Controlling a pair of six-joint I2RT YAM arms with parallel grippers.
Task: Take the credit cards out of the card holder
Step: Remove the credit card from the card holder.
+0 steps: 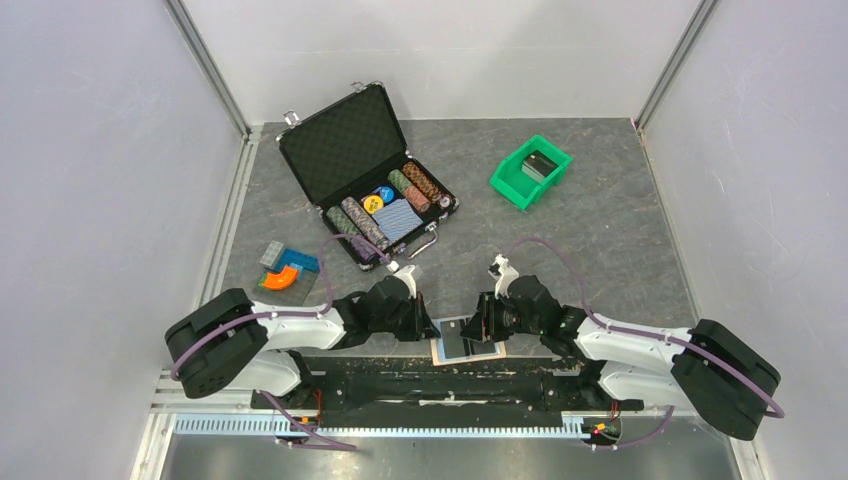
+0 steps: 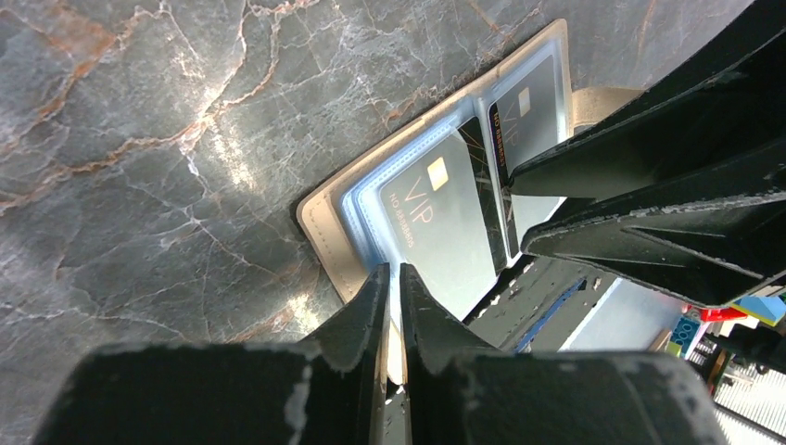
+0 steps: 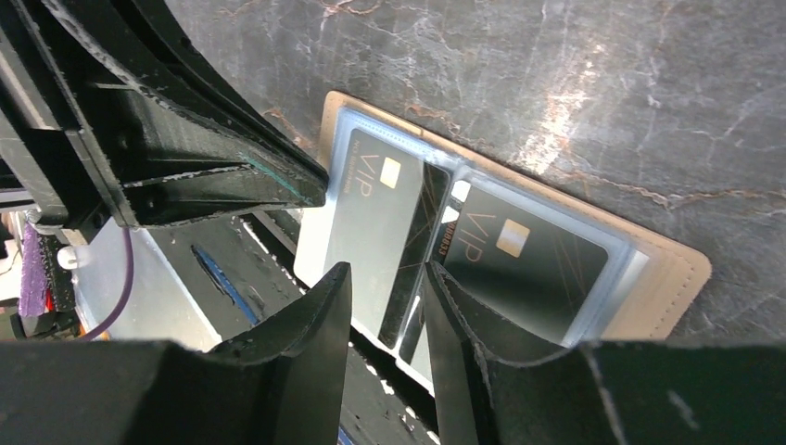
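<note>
Left gripper (image 2: 394,274) pinches card holder (image 3: 669,274) edge; right gripper (image 3: 389,274) straddles it.

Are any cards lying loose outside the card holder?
No, the grey card and the dark card both sit tucked inside the open card holder.

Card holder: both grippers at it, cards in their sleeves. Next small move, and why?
Probably close the right gripper on the grey VIP card and draw it out toward the near edge. Its jaws stand open astride that card's near end, while the left gripper looks pinched on the rim of the card holder, seemingly anchoring it.
</note>
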